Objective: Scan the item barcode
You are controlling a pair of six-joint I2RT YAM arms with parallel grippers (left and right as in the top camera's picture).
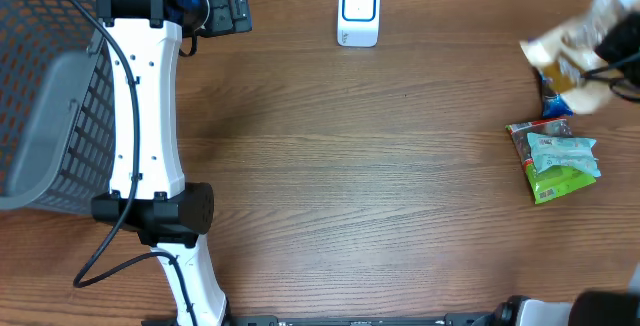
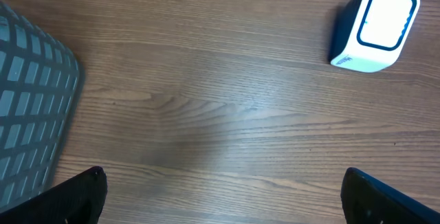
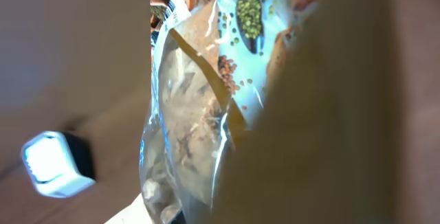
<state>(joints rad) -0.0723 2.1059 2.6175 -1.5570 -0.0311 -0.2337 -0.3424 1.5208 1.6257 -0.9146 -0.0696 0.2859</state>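
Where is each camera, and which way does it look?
Overhead: above the table, looking straight down; shows the left arm and, blurred, the right end effector.
Left wrist: on the left arm, looking down at the table; shows its open left end effector tips.
Right wrist: behind the right end effector, close on the bag it grips; fingers blurred.
Shared: all three see the scanner.

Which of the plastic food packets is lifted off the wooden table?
The clear-and-tan plastic packet at the far right, pinched in the right gripper; the pale-blue packet and green packet lie flat on the table.
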